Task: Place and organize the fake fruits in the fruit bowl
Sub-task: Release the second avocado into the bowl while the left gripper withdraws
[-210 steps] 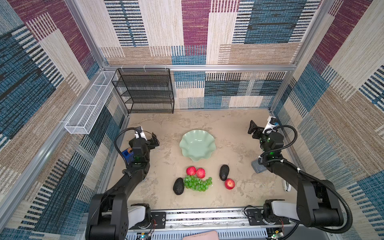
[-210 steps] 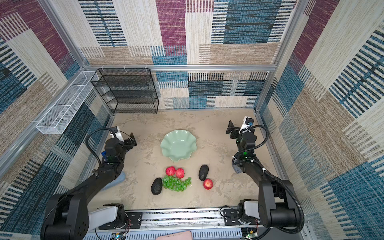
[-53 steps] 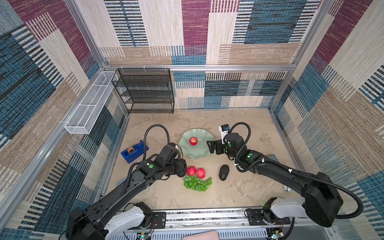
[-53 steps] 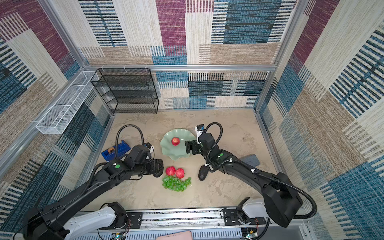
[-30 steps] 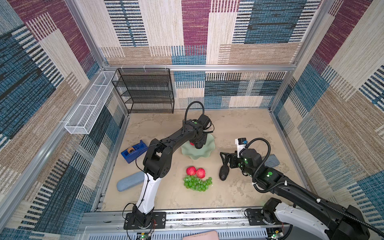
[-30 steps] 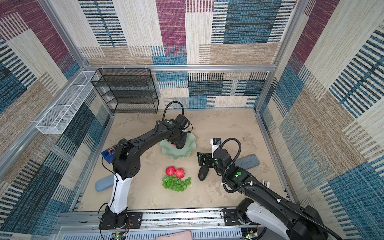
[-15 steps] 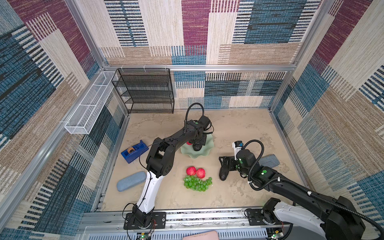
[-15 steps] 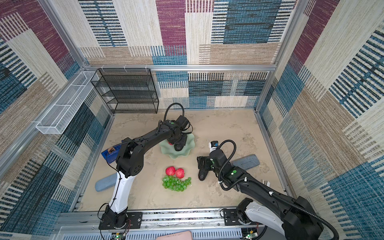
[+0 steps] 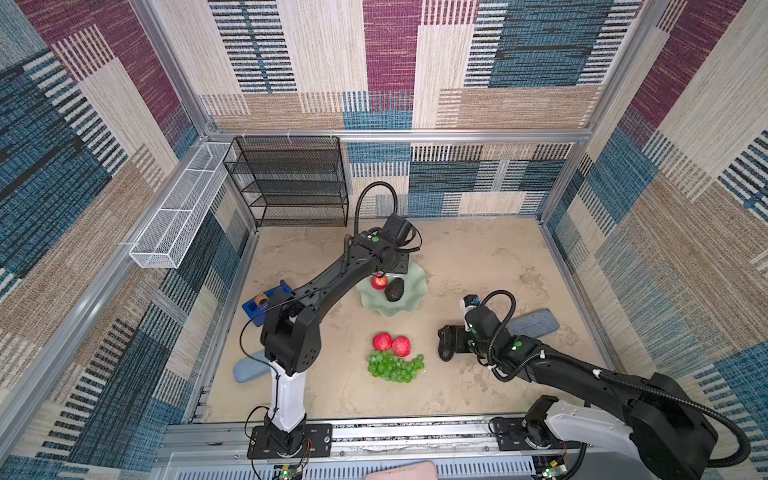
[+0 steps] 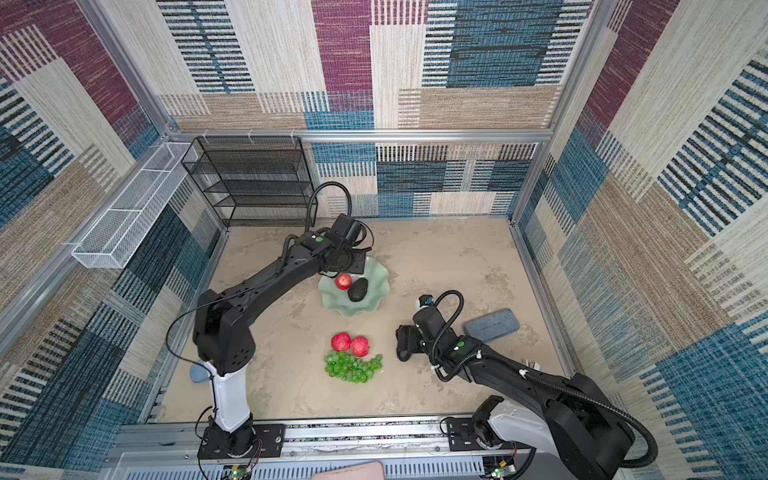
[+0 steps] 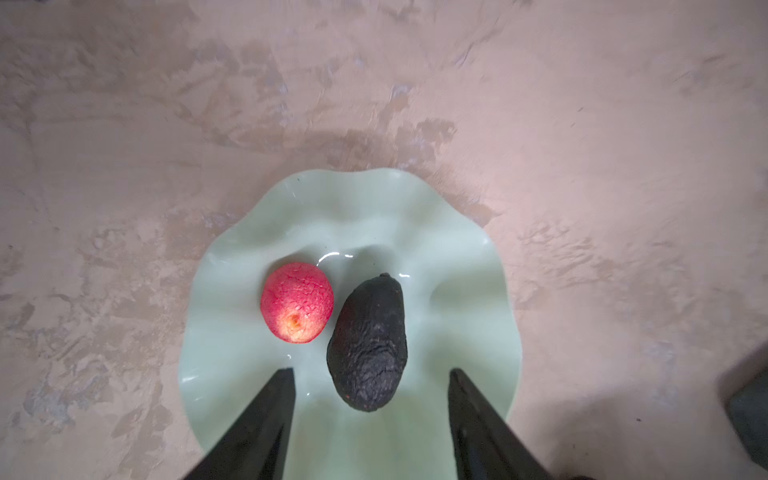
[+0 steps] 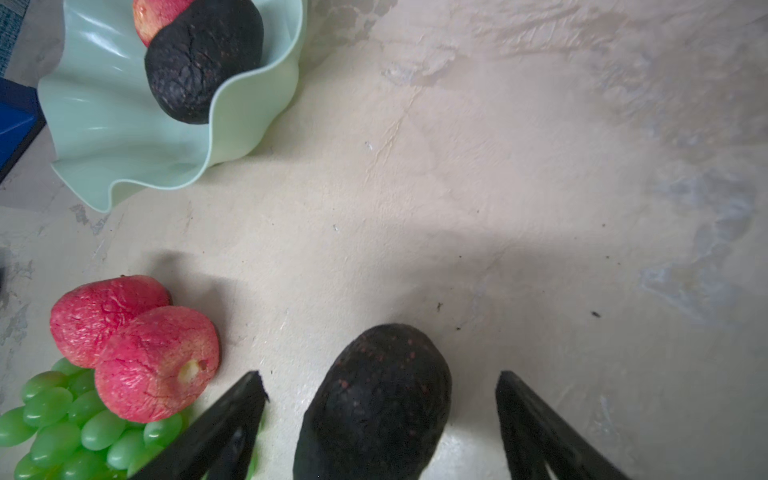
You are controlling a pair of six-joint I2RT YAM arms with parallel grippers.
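Note:
The pale green fruit bowl (image 9: 417, 306) (image 11: 465, 266) holds one red fruit (image 11: 297, 307) and one dark avocado (image 11: 370, 345) side by side. My left gripper (image 11: 371, 374) hovers open over the bowl's near rim, and the avocado lies just ahead of the jaws, touching neither finger. A second avocado (image 12: 378, 399) lies on the table between the fingers of my right gripper (image 12: 380, 376), which is open with a gap on each side. Two red fruits (image 9: 382, 341) (image 9: 401, 346) and the green grapes (image 9: 395, 366) sit together on the table left of that gripper.
A blue tape dispenser (image 9: 261, 302) stands left of the bowl. Grey-blue cases lie at the right (image 9: 534, 323) and the front left (image 9: 249, 370). A black wire shelf (image 9: 291, 183) fills the back left corner, with a white mesh basket (image 9: 174, 208) on the left wall.
My left gripper has opened and let go of the avocado, which now lies in the bowl beside the red fruit. My right gripper has moved in around the second avocado, its jaws narrowing.

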